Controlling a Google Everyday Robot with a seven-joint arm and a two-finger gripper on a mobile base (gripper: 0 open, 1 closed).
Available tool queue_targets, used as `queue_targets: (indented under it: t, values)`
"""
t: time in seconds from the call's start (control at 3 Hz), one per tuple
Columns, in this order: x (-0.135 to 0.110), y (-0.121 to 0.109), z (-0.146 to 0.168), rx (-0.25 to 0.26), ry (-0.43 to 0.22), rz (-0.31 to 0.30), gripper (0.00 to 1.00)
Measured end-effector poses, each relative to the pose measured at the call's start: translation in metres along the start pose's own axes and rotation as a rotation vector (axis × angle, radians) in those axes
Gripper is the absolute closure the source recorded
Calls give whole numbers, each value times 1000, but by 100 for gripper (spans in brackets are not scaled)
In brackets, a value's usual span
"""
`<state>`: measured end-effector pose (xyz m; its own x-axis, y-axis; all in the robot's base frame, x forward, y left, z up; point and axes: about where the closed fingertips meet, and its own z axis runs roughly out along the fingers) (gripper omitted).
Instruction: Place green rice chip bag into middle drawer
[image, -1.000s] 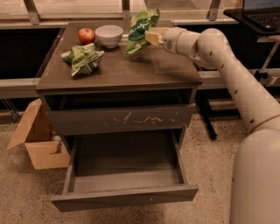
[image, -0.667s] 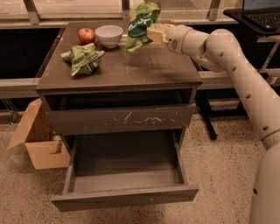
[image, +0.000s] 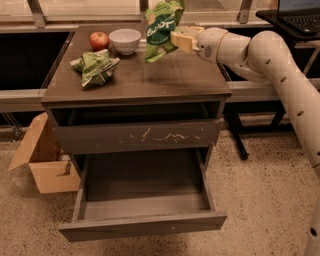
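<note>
The green rice chip bag (image: 161, 30) hangs in the air above the back right of the cabinet top, held by its right edge. My gripper (image: 178, 41) is shut on it, with the white arm reaching in from the right. The middle drawer (image: 142, 200) is pulled open below, wide and deep with a plain front panel, and nothing shows inside it. The bag is well above and behind the open drawer.
A crumpled pale-green bag (image: 95, 66), a red apple (image: 99, 40) and a white bowl (image: 124, 40) sit on the cabinet top (image: 165, 80). The scratched drawer front (image: 137, 136) above is shut. A cardboard box (image: 42, 160) stands at the left. A laptop (image: 300, 9) is at the back right.
My gripper has lifted the green rice chip bag higher above the cabinet top. The rest has not moved.
</note>
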<state>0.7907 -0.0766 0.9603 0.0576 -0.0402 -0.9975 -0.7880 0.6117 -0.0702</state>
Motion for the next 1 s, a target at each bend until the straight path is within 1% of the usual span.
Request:
queue_targets:
  t: [0.33,0.67,1.0]
  values:
    - [-3,10,-5,-57,15,-19,100]
    - [-11,48,-20,-193,74,-66,100]
    - [-5,88,-34,-321,157,-88,100]
